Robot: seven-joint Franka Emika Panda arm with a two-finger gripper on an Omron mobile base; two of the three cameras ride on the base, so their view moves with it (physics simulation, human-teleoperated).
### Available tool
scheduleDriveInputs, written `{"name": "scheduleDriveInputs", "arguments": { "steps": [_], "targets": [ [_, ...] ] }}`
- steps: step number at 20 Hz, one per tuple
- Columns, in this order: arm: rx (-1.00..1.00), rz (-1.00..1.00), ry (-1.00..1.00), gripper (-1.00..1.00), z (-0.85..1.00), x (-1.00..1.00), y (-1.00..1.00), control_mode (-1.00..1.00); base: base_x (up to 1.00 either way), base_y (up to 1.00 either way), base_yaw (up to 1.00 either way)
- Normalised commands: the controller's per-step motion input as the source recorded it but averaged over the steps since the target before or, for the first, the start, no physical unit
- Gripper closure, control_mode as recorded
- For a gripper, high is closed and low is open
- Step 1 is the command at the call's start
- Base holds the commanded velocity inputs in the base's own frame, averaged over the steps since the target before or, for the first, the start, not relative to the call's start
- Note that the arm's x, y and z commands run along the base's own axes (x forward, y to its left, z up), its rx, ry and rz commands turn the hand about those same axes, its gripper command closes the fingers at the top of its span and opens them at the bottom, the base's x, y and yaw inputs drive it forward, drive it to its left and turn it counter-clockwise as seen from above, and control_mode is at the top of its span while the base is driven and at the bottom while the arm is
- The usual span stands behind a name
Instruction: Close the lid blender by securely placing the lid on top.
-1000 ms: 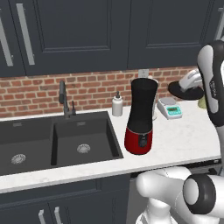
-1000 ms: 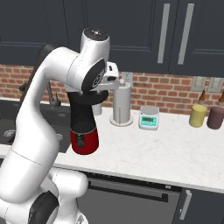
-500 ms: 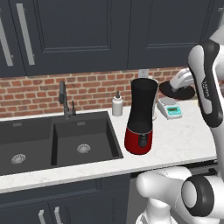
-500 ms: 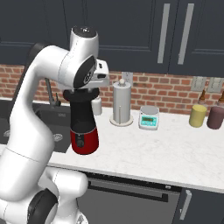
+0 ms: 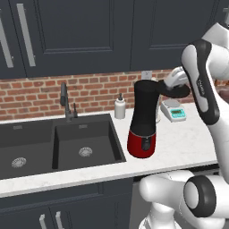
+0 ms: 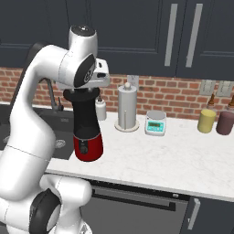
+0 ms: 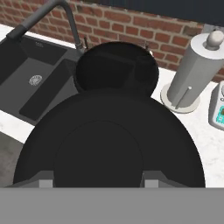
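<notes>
The blender [image 5: 144, 117] is a tall black jar on a glossy red base, standing on the white counter right of the sink. It also appears as the blender [image 6: 87, 130]. My gripper [image 5: 175, 88] is shut on the lid [image 5: 177, 93], a flat black disc held just right of the jar's top, at about rim height. From the right base view the gripper [image 6: 85, 89] holds the lid [image 6: 76, 95] at the jar's top. In the hand view the lid [image 7: 109, 131] spreads wide above the gripper [image 7: 98, 179], and the blender's open mouth [image 7: 117, 70] lies just beyond it.
A dark double sink [image 5: 67, 143] with a faucet [image 5: 65, 100] lies to the left. A soap bottle [image 5: 119, 107], a paper towel holder [image 6: 127, 109] and a white-and-teal scale [image 6: 155, 122] stand by the brick wall. Two jars [image 6: 206, 121] sit far right. Dark cabinets hang overhead.
The arm has swung left carrying the lid, from over the scale area to right beside the blender jar's top. The blender has not moved.
</notes>
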Motion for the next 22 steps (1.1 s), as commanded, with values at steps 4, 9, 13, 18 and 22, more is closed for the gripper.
{"name": "scheduleDriveInputs", "arguments": {
  "steps": [4,9,13,18,22],
  "targets": [
    [0.00,0.00,0.00,1.00,0.02,0.23,0.19,-1.00,0.00,0.00,0.00],
    [0.00,0.00,0.00,1.00,0.00,0.21,0.21,-1.00,0.00,0.00,0.00],
    [0.00,0.00,0.00,1.00,0.00,0.18,0.22,-1.00,0.00,0.00,0.00],
    [0.00,0.00,0.00,1.00,0.00,0.21,0.12,-1.00,0.00,0.00,0.00],
    [0.00,0.00,0.00,1.00,0.00,0.26,0.05,-1.00,0.00,0.00,0.00]
  ]
}}
